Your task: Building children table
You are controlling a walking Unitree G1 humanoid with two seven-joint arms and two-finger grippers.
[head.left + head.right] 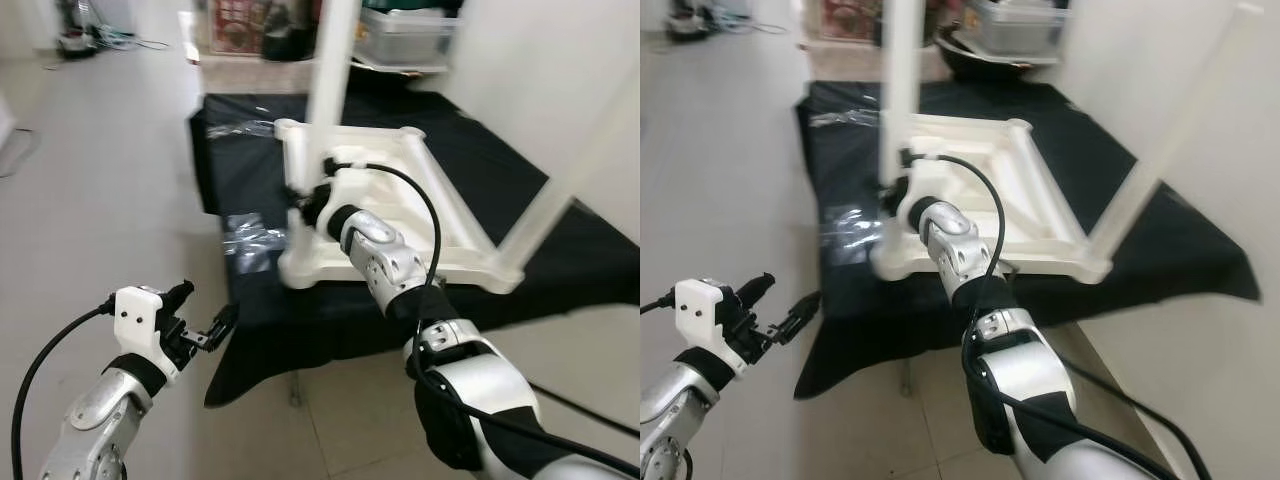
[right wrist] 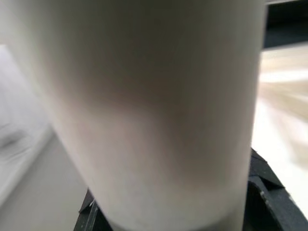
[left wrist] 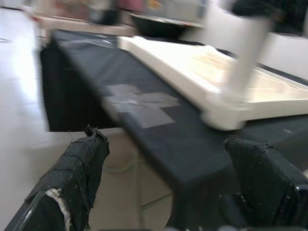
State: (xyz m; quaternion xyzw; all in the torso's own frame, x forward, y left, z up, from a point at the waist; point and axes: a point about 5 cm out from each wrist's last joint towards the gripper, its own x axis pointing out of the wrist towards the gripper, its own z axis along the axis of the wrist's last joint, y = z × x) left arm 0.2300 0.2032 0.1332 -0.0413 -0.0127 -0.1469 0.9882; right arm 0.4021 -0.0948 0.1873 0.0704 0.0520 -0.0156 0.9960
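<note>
- The left pincer (image 1: 205, 318) hangs over the floor (image 1: 110, 200), near the front corner of the black cloth (image 1: 560, 250); its two black fingers (image 3: 79, 168) are spread apart and hold nothing.
- Strips of clear tape are stuck on the cloth, just beside the table.
- The white children table (image 1: 400, 215) lies upside down on the cloth.
- The right pincer (image 1: 308, 200) is clenched around one upright white leg (image 1: 328, 70) near its base, at the table's left front corner.
- Another leg (image 1: 585, 160) leans at the right corner.
</note>
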